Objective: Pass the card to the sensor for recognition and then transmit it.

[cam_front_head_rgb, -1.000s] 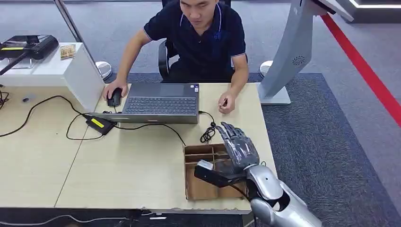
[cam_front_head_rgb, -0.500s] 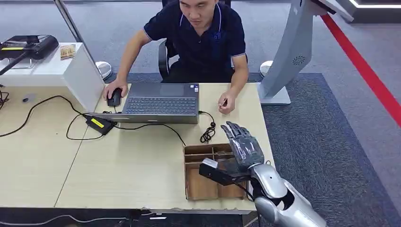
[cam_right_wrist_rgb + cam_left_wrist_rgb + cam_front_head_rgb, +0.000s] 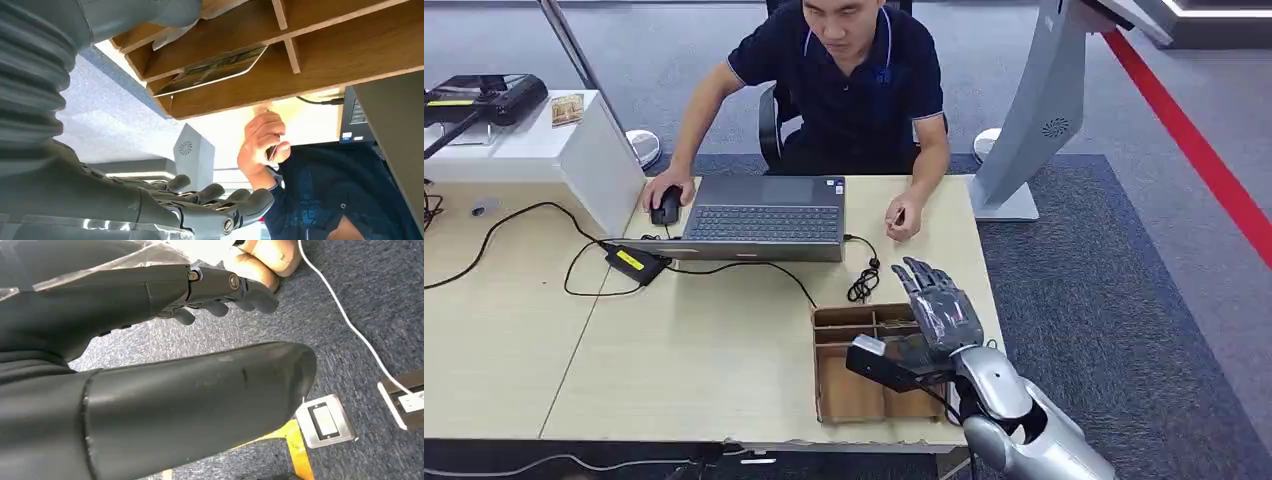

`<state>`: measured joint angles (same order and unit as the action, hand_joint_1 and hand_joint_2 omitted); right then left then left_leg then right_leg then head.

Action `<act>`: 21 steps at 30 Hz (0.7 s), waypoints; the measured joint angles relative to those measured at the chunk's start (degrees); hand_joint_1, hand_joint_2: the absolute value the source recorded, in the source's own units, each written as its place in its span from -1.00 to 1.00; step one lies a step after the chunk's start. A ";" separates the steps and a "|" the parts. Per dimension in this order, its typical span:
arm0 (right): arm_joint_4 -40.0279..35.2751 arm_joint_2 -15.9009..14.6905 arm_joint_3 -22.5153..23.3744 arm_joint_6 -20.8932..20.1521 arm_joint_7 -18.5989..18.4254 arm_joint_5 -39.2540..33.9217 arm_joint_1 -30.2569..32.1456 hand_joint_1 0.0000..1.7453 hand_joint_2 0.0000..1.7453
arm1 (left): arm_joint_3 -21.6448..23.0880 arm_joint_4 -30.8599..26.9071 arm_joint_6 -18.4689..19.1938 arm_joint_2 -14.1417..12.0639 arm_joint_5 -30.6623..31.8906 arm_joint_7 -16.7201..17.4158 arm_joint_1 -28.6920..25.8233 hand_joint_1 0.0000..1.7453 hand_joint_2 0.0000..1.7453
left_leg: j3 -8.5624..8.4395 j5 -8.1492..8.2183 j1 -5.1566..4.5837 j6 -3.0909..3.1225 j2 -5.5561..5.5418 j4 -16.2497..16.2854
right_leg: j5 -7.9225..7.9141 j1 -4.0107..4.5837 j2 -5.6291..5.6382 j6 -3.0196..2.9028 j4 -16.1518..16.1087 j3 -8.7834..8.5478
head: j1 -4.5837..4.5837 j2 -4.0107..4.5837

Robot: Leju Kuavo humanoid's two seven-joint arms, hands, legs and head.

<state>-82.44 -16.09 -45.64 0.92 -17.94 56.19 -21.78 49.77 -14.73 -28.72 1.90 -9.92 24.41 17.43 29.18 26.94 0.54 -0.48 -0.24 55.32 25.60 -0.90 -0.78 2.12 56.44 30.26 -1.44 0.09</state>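
Right robot hand (image 3: 936, 310) raised over the far right corner of the brown compartmented cardboard tray (image 3: 849, 395), fingers spread and straight, holding nothing. Thin glossy card with a dark printed face (image 3: 212, 70) lying tilted inside one tray compartment, against a divider, apart from the fingers (image 3: 220, 192). Tray sitting at the near right edge of the pale wooden table (image 3: 704, 350). Left robot hand (image 3: 220, 290) hanging above blue-grey carpet (image 3: 350, 285), dark fingers lightly curled, empty. Across the table, seated person in a dark polo shirt (image 3: 849, 75), one hand on a black mouse (image 3: 665, 207) beside a grey open laptop (image 3: 764, 215).
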 joint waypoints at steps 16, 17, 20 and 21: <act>-0.02 0.15 0.00 0.55 0.00 -0.92 0.12 -1.00 1.00 | 0.00 0.00 0.00 0.00 0.15 0.00 0.00 -1.00 -1.00 | 0.00 0.00 0.00 0.00 0.00 0.00 | 0.00 0.00 0.00 0.00 0.00 0.00 | 0.00 0.00; -0.02 0.20 0.00 0.61 0.00 -0.92 0.12 -1.00 1.00 | 0.00 0.00 0.00 0.00 0.15 0.00 0.00 -1.00 -1.00 | 0.00 0.00 0.00 0.00 0.00 0.00 | 0.00 0.00 0.00 0.00 0.00 0.00 | 0.00 0.00; -0.02 0.33 0.00 0.98 0.00 -0.92 0.11 -1.00 1.00 | 0.00 0.00 0.02 0.00 0.33 0.00 0.00 -1.00 -1.00 | 0.00 0.00 0.00 0.00 0.00 0.00 | 0.00 0.00 0.00 0.00 0.00 0.00 | 0.00 0.00; -0.02 0.39 0.00 1.09 0.00 -0.92 0.10 -1.00 1.00 | 0.00 0.00 0.07 0.00 0.33 0.02 0.00 -1.00 -1.00 | 0.00 0.00 0.00 0.00 0.00 0.00 | 0.00 0.00 0.00 0.00 0.00 -0.01 | 0.00 0.00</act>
<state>-82.47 -15.69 -45.64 2.01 -17.94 55.28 -21.68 49.77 -14.73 -28.65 1.90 -9.60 24.44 17.43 29.18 26.94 0.54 -0.48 -0.24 55.32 25.60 -0.90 -0.78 2.12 56.45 30.26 -1.44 0.09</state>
